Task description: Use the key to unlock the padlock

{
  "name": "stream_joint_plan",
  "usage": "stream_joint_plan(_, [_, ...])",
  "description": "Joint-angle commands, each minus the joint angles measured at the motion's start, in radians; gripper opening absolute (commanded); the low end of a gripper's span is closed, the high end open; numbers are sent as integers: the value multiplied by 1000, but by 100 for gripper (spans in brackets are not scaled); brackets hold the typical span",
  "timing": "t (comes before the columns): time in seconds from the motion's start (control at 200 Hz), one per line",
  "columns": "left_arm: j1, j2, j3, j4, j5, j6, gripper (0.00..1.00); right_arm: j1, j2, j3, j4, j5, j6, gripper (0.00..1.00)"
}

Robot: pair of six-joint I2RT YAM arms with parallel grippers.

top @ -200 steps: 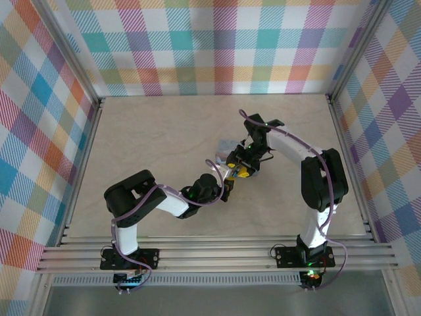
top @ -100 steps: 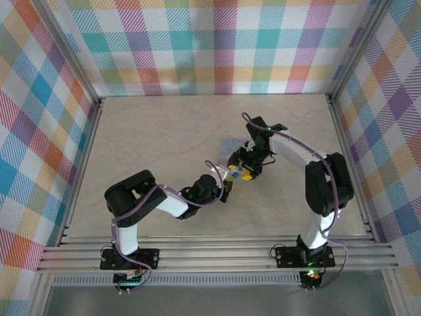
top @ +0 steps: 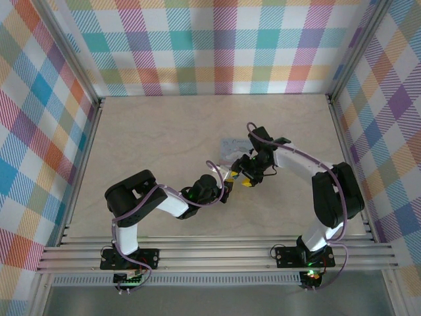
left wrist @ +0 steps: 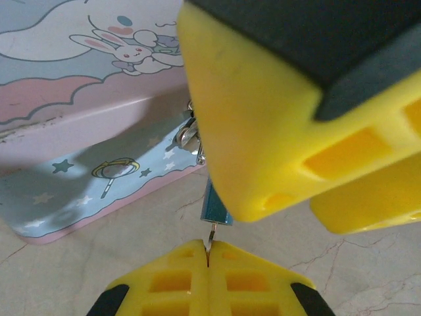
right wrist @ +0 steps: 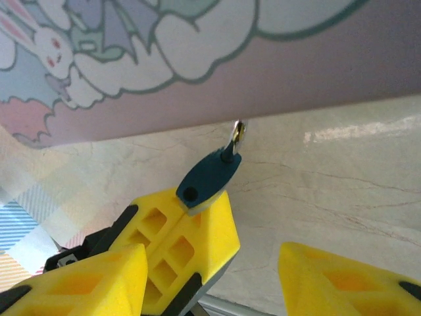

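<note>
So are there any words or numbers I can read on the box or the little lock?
None can be read.
The tin carries only cartoon pictures: a bunny, clouds, stars.
The padlock shows no letters or numbers.

Centre stage on a pale beige, marble-veined bench (top: 151, 131) framed by aluminium rails (top: 217, 253) sits a small rectangular tin in pale blue and pink, printed with cartoon rabbits (top: 229, 145) — lying flat, lid upward, its base on the stone-look surface.
</note>
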Motion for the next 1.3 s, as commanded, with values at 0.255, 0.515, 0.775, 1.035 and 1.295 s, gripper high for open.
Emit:
stream_joint_plan(0.255, [6, -29, 31, -57, 18, 53, 0, 8, 37, 29, 47, 50, 27, 49])
stream_joint_plan(0.515, [7, -35, 46, -68, 19, 47, 0, 9, 95, 82, -26, 64, -10, 41])
stream_joint_plan(0.775, [7, -46, 58, -79, 25, 52, 0, 9, 117, 81, -42, 52, -27, 40])
stream_joint_plan(1.035, [7, -60, 63, -85, 20, 52, 0, 9, 124, 73, -44, 54, -32, 23])
stream_joint_plan(1.295, [7, -75, 71, -113, 25, 40, 0, 9, 85, 40, -22, 85, -25, 0])
